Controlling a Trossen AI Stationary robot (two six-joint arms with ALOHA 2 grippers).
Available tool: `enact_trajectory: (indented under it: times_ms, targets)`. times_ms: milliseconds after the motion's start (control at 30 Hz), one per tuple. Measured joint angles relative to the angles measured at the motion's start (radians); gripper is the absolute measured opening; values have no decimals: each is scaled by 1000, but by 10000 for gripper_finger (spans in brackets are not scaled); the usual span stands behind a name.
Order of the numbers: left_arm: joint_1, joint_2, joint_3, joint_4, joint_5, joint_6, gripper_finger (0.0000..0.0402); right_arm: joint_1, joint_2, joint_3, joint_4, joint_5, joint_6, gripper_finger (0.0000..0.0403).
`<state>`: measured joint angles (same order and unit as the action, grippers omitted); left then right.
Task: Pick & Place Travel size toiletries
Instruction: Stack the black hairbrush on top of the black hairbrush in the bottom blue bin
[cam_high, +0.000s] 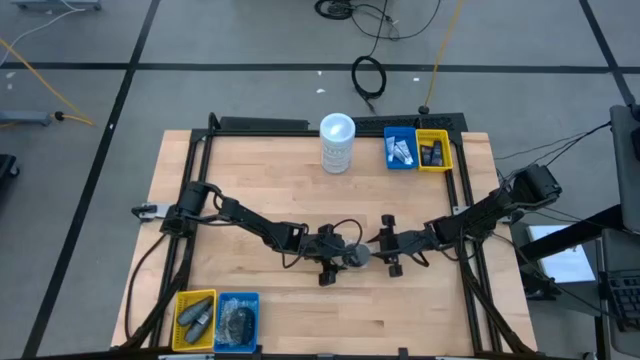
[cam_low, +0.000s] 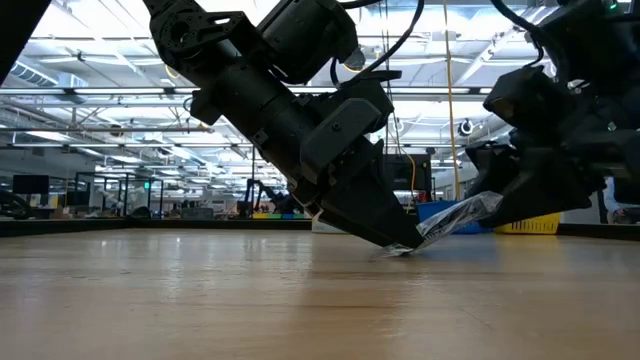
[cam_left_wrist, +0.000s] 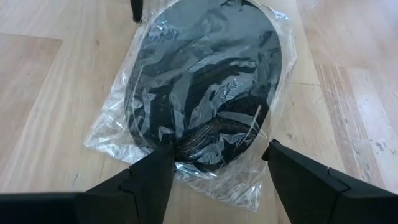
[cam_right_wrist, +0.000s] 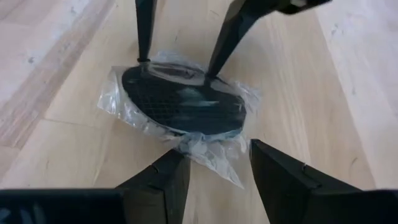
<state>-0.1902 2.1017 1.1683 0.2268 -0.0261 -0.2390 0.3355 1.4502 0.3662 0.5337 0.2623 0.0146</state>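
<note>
One round dark clear-wrapped bundle (cam_high: 356, 254) lies mid-table between both grippers. My left gripper (cam_high: 335, 256) comes from the table's left and is open. Its fingers straddle the bundle's left end (cam_left_wrist: 186, 146). My right gripper (cam_high: 381, 246) comes from the right and is open. The wrapper's bunched tail (cam_right_wrist: 200, 146) sits between its fingers. In the low view the bundle (cam_low: 450, 217) is tilted: its left end is on the table and its right end is raised by my right gripper (cam_low: 500, 205). My left gripper has its fingertips (cam_right_wrist: 144, 59) set down on the bundle's left edge (cam_left_wrist: 168, 146), slanting down from the left, one tip at each side. That edge (cam_low: 400, 248) stays on the table. My right gripper has the wrapper's tail (cam_right_wrist: 200, 146) between its open fingers, slanting down from the right. I cannot tell whether it touches.
A tall white translucent canister (cam_high: 337, 143) stands at the far edge, with a blue bin (cam_high: 401, 150) and a yellow bin (cam_high: 434, 150) to its right. At the near left corner are a yellow bin (cam_high: 195, 318) and a blue bin (cam_high: 238, 320). Bare wood lies around the bundle.
</note>
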Motion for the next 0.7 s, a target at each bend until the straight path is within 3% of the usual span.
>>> enact_trajectory:
  times_ms: [333,700]
  targets:
    - [0,0,0,1,2,0,255,1,0,0,23,4,-23,157]
    - [0,0,-1,2,3,-1,255,60,-28,0,28,88,-137,157]
